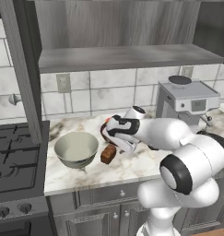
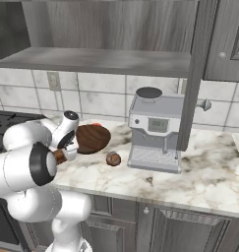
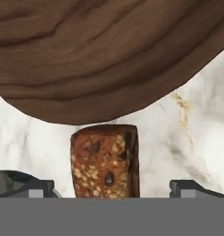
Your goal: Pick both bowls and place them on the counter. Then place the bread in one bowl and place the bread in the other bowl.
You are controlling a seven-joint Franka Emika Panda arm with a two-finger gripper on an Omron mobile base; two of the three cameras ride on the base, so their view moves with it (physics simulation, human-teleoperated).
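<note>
The deep cream bowl (image 1: 76, 148) stands on the marble counter (image 1: 132, 168) beside the stove. A seeded brown bread loaf (image 1: 108, 154) (image 3: 105, 161) lies just right of it. My gripper (image 1: 114, 144) (image 3: 111, 189) hovers right over that loaf, open, one fingertip (image 3: 36, 188) on each side and nothing held. Directly beyond the loaf sits the wide dark wooden bowl (image 3: 109, 55) (image 2: 93, 138), largely hidden by my hand in the left base view. A small round bread (image 2: 113, 158) rests on the counter (image 2: 199, 172) between the wooden bowl and the coffee machine.
A grey coffee machine (image 1: 187, 99) (image 2: 155, 130) stands on the right of the counter. The black stove (image 1: 14, 156) adjoins the counter on the left. A grey wooden shelf (image 1: 122, 56) runs above, against the tiled wall.
</note>
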